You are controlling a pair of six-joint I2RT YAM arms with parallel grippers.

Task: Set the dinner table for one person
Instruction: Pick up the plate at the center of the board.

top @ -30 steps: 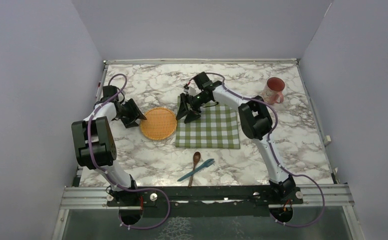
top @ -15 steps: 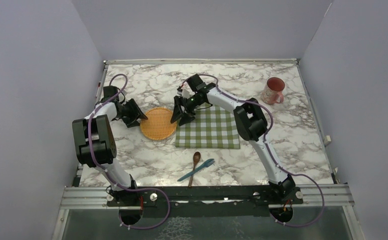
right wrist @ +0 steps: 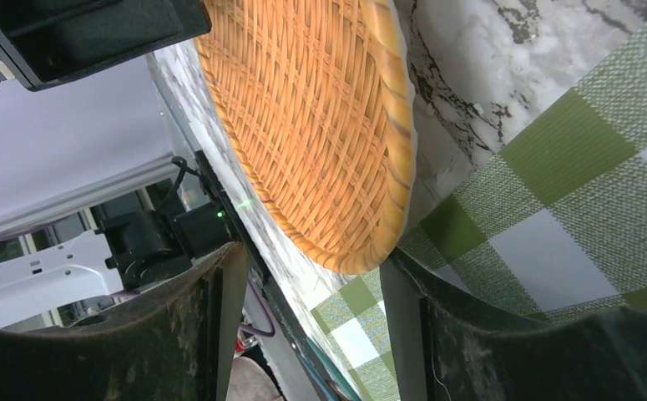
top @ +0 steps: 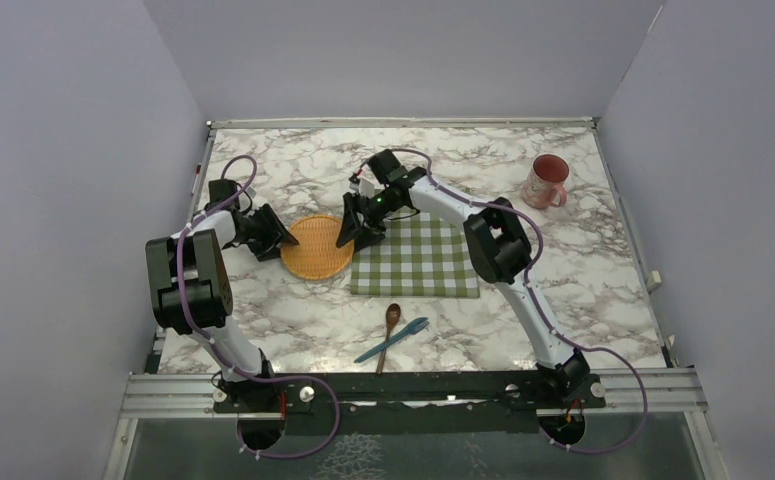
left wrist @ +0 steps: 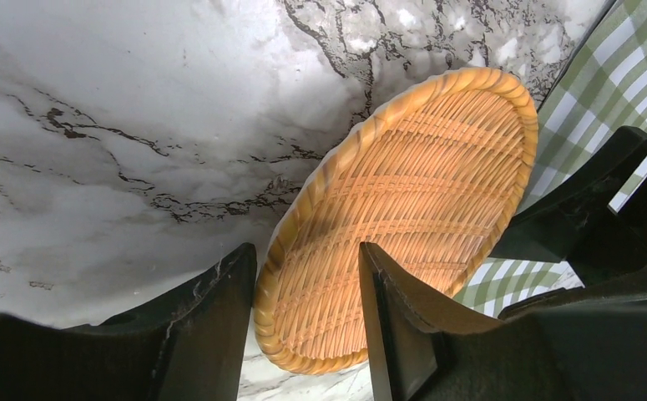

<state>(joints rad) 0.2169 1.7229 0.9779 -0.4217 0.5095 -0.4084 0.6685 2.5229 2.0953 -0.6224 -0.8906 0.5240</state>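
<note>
Astride opposite rims of the wicker tray point(top: 316, 247) — left end effector point(left wrist: 305, 256), right end effector point(right wrist: 310, 257), both spread.

There is one counter point(top: 583, 280) with a white and grey stone look. On it lies one round orange woven plate point(top: 316, 246). There is one green and white checked cloth point(top: 418, 255). There is one pink mug point(top: 546, 181). There is one brown wooden spoon point(top: 393, 313). There is one blue fork. There are two robot arms: one left arm point(top: 188, 280) and one right arm point(top: 503, 245).
</note>
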